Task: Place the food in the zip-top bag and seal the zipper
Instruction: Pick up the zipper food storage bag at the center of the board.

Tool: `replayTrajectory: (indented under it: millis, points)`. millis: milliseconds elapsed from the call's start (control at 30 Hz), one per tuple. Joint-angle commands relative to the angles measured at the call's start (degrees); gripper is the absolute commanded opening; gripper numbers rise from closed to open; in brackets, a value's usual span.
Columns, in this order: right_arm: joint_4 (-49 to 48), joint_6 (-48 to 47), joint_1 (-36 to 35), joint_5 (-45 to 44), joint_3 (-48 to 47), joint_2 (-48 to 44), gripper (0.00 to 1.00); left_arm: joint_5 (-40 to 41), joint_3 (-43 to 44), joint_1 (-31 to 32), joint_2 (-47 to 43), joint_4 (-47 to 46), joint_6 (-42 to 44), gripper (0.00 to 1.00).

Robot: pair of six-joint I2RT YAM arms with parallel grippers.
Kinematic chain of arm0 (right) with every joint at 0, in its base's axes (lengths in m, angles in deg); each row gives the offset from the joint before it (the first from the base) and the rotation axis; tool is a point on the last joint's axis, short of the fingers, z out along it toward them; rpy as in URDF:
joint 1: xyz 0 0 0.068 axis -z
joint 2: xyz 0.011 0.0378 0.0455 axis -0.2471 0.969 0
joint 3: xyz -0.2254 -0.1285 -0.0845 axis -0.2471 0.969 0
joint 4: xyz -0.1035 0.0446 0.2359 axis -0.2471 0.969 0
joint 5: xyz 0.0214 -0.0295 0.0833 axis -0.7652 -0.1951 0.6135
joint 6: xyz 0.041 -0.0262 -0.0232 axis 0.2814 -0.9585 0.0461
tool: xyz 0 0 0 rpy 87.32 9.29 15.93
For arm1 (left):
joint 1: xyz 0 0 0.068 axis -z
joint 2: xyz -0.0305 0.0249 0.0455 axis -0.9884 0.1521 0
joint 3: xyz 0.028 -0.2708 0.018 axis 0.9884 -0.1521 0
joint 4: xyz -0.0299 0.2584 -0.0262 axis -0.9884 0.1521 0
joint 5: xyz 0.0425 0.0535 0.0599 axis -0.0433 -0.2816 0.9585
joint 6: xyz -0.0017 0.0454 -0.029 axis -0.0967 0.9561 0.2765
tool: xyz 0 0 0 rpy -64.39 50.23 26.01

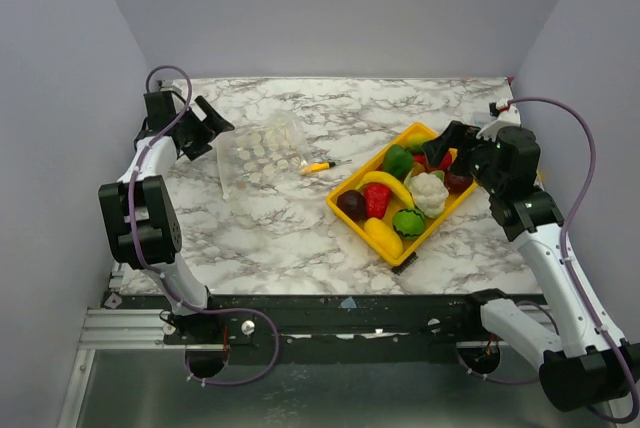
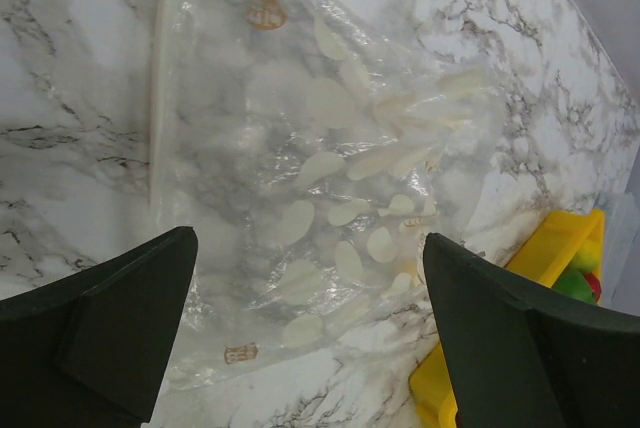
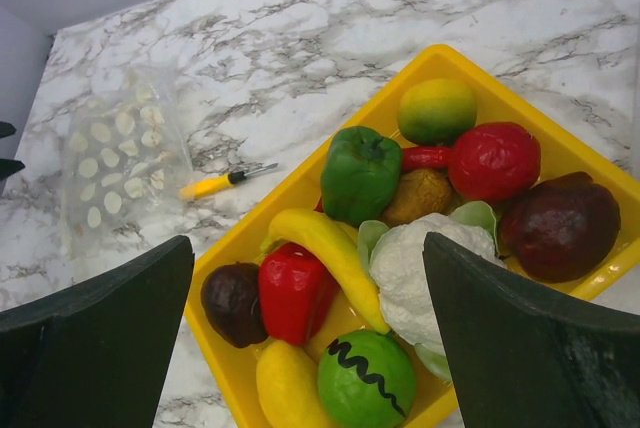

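The left gripper point(image 1: 215, 128) hovered wide open at the zip-top bag's point(image 1: 258, 155) nine o'clock edge. At three o'clock, the right gripper point(image 1: 447, 144), also wide, hung over the food point(image 3: 358, 174) in the yellow tray point(image 1: 352, 188). Nothing seemed bagged; next likely required grasping the bag's mouth.

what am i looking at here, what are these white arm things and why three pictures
These are two white robot arms bolted to the near edge of a marble-patterned table. The wide picture comes from a fixed camera above and behind them. The other two come from cameras on each wrist; the dark wedges at the bottom are that gripper's own fingers. The left gripper hovers open over a floppy clear plastic bag with pale dots. The right gripper hovers open over a yellow rectangular tray of glossy toy fruits and vegetables. A small yellow stick with a dark tip lies between bag and tray. Neither gripper holds anything.
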Motion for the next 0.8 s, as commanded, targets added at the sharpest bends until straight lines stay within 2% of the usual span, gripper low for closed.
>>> replayTrajectory:
  millis: [0, 233, 367, 567, 767]
  points:
    - [0.72, -0.81, -0.13, 0.89, -0.11, -1.29, 1.0, -0.65, -0.73, -2.09, 1.95, 3.14, -0.98, 0.96]
    - [0.32, -0.65, -0.15, 1.98, -0.54, -0.84, 1.0, 1.17, -1.83, -2.12, 4.59, 3.42, -1.43, 0.91]
    - [0.31, -0.72, -0.14, 1.86, -0.39, -0.94, 1.0, 3.81, -2.56, -2.18, 5.9, 3.4, -2.64, 0.93]
    - [0.14, -0.52, -0.18, 1.94, 0.29, -0.99, 1.0, 2.38, -4.5, -2.09, 8.73, -0.37, -8.14, 0.98]
    - [-0.1, -0.01, -0.18, 1.94, 0.09, -0.67, 1.0, 1.66, -3.26, -2.04, 9.44, 0.48, -6.91, 0.92]
